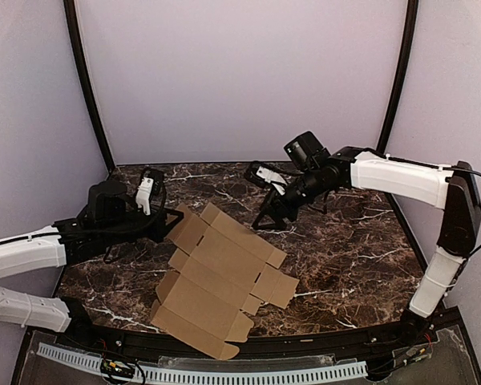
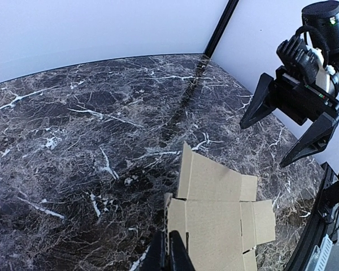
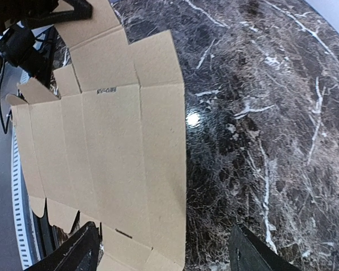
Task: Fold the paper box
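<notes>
- The left gripper (image 1: 175,215) was closed on an edge flap of the paper box (image 1: 220,277), seemingly to hold it up off the tabletop (image 1: 345,249).
- The right gripper (image 1: 274,220) hovered with its fingers apart, likely ready to fold.

Soft, even light fills the cell, and its white walls (image 1: 240,72) take on a faint lilac cast in the top view. The dark marble tabletop (image 1: 345,249) shows one small hot spot of glare (image 3: 193,118) in the right wrist view, just beside the edge of the paper box (image 3: 118,147). Shadows are weak and hard to make out on the dark stone. The black frame poles (image 1: 84,80) bow at the sides of the top view, and the table's far edge curves in the left wrist view. The left gripper's fingers (image 2: 170,257) are a dark, soft blur at the bottom of their own view. The right gripper (image 2: 263,145) across the table reads fairly crisp.
</notes>
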Robot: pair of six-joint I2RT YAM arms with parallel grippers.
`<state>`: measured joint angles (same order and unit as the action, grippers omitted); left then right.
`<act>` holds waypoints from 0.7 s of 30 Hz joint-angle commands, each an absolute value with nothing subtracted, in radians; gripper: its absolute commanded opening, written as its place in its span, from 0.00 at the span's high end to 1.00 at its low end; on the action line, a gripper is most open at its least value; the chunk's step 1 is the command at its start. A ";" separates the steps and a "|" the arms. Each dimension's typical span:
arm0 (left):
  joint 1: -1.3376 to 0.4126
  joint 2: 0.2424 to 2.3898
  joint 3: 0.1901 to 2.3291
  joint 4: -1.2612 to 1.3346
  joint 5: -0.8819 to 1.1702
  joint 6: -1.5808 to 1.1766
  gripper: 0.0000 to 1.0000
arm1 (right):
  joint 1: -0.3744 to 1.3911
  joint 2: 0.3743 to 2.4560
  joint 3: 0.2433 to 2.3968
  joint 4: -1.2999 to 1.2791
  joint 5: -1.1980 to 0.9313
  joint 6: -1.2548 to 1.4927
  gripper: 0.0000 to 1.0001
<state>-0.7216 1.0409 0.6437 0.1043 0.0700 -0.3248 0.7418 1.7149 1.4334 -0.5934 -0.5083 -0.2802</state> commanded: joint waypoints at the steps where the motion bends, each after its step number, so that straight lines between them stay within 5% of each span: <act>1: -0.721 0.963 0.572 0.176 0.043 -0.352 0.99 | 0.737 1.767 1.455 -0.559 -0.623 -0.319 0.23; 10: -0.721 0.930 0.500 0.272 0.110 -0.368 0.99 | 0.721 1.890 1.517 -0.541 -0.694 -0.342 0.25; 21: -0.721 0.903 0.463 0.296 0.089 -0.365 0.99 | 0.718 1.939 1.516 -0.524 -0.810 -0.365 0.41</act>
<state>-0.7216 0.9211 0.4931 0.2638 0.0849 -0.3546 0.7235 1.9152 1.5070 -0.5522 -0.7563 -0.3527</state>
